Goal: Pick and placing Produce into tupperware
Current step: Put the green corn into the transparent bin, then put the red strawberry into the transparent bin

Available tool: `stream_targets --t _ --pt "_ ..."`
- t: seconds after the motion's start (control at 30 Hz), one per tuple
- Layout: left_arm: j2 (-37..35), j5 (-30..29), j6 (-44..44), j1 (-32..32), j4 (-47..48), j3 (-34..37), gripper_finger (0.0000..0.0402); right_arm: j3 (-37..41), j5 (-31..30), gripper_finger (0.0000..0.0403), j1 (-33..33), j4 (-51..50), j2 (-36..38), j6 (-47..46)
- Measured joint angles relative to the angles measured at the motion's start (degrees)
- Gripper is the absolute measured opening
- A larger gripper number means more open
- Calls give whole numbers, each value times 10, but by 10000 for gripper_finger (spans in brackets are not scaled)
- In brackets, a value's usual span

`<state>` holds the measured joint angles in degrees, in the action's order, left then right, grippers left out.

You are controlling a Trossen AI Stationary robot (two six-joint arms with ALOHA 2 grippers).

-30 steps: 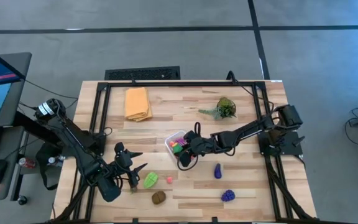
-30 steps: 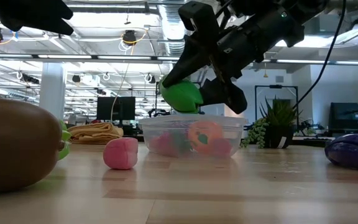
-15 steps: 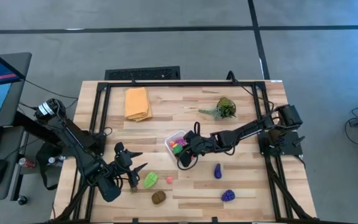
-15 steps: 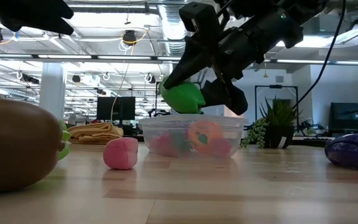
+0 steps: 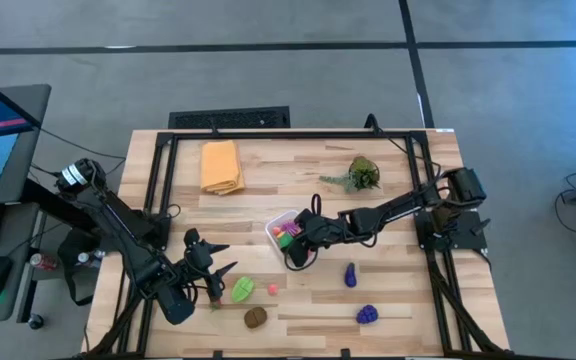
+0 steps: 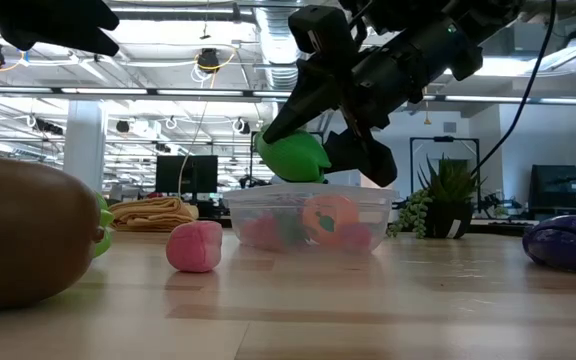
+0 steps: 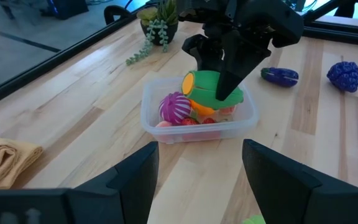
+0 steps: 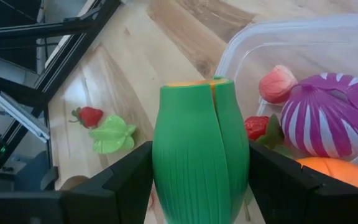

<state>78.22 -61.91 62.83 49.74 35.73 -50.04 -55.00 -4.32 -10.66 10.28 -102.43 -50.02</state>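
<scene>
My right gripper (image 5: 294, 245) is shut on a green toy vegetable with an orange cut end (image 6: 290, 157), held above the near rim of the clear tupperware (image 5: 277, 224). The tupperware (image 7: 166, 124) holds a purple striped piece (image 8: 328, 118), an orange one, a pink one and a red one. My left gripper (image 5: 220, 279) is open and holds nothing. It waits at the near left of the table beside a green star-shaped piece (image 5: 242, 290). My right gripper pinches the green vegetable (image 8: 201, 155) across its middle, one finger (image 8: 126, 186) on each long side. The fingers slant down from the table's right side. The piece is lifted clear, lying roughly level just above the tupperware's rim (image 6: 268, 190).
On the near half of the table lie a pink piece (image 5: 272, 288), a brown piece (image 5: 255, 317), a purple eggplant (image 5: 350, 275) and a blue-purple grape cluster (image 5: 367, 314). A folded orange-yellow cloth (image 5: 221, 166) and a plant sprig (image 5: 358, 175) sit toward the far edge.
</scene>
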Motion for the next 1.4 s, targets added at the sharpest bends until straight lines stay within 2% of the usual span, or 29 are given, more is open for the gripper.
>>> stream_targets --t 0.23,0.63,0.93,1.17,1.4 --pt "0 0 9 0 14 0 224 0 27 265 5 -1 0 -1" --pt "0 0 10 0 13 0 224 0 29 342 15 -16 0 -21" --pt "0 0 10 0 14 0 224 0 25 341 15 -28 44 -5" --pt "0 6 10 0 27 0 224 0 23 331 8 -154 123 25" --pt "0 54 9 0 59 0 224 0 -9 329 -27 -322 202 21"
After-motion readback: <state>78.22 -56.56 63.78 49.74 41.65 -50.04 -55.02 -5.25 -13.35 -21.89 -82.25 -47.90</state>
